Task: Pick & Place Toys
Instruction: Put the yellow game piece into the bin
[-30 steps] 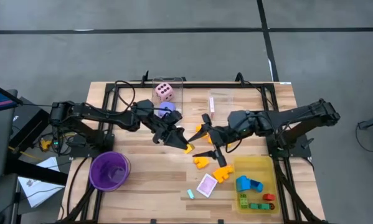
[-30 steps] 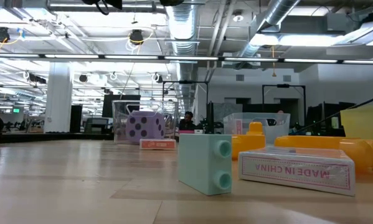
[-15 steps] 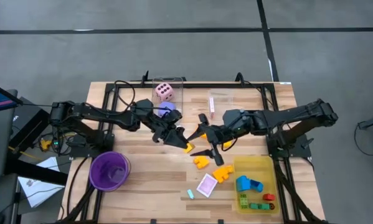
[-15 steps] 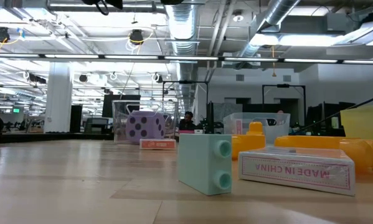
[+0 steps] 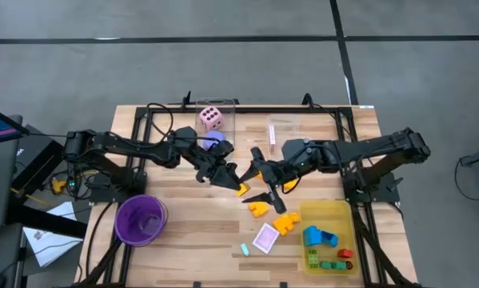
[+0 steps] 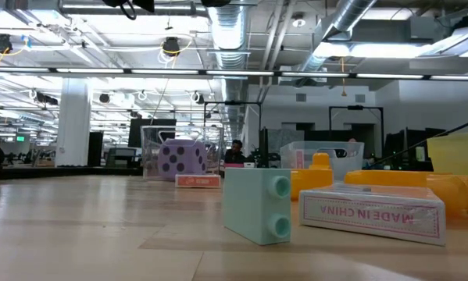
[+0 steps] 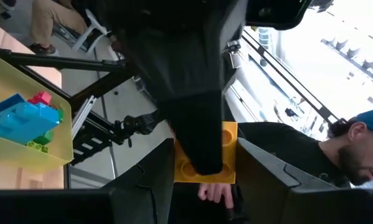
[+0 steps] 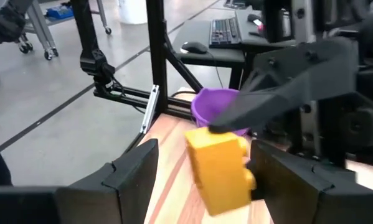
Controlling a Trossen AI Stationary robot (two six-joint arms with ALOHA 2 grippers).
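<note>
The left gripper [image 5: 235, 182] is clamped on a yellow block [image 7: 204, 154], offering it to the right gripper [image 5: 257, 182], whose fingers stand apart around its free end. The right should close squarely before the left lets go, lest it slip.

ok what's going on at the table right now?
Mid toy sorting. The left gripper holds a yellow block near the table's middle, and the right gripper, open, faces it, the block between its fingers as if for a handover. Orange and yellow blocks, a pink-white card and a pale green block lie loose on the table. The yellow tray holds blue, green and red pieces. The purple cup stands at the left.
</note>
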